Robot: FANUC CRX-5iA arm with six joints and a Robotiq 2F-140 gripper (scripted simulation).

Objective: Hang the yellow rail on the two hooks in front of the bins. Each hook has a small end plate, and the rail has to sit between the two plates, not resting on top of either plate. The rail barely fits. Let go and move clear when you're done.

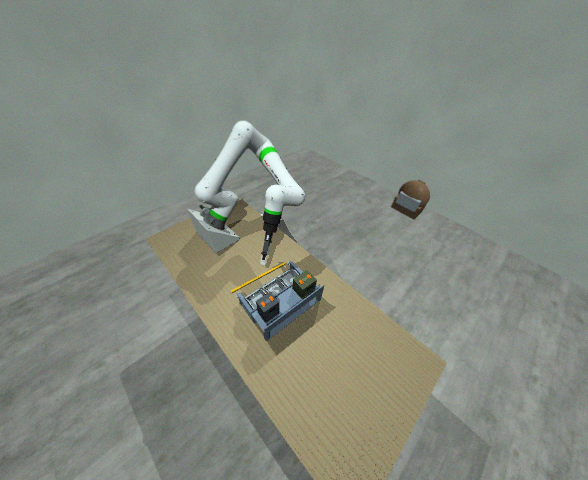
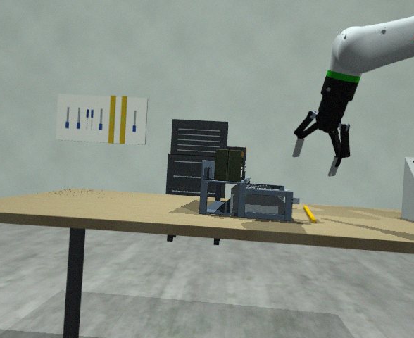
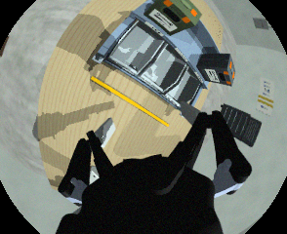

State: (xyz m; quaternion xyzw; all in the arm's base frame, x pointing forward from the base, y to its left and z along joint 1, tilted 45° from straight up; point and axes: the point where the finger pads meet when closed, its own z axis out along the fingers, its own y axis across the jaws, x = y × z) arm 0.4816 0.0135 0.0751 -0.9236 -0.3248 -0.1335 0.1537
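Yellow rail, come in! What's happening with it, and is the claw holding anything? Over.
Gripper open, empty, above the table. Yellow rail flat on table beside the bin rack, not hung. Nothing between them.

pale wood-grain counter (image 1: 335, 372), matt, fine parallel lines along its length; black leg (image 2: 73, 279) beneath, smooth like painted metal. grey-blue bin frame (image 2: 243, 213), flat painted-metal look, no shine. yellow rail (image 1: 257, 277), plain, smooth, even colour, matt. white arm (image 1: 232, 155) in glossy plastic-like shell with bright green bands; black matt hand (image 2: 318, 147) with pale grey pads (image 2: 298, 147). light grey wedge base (image 1: 216, 238), dull like cast metal. floor (image 1: 77, 335) mottled grey, concrete-like, rough in pattern. white paper-like wall chart (image 2: 101, 118), flat and matt.
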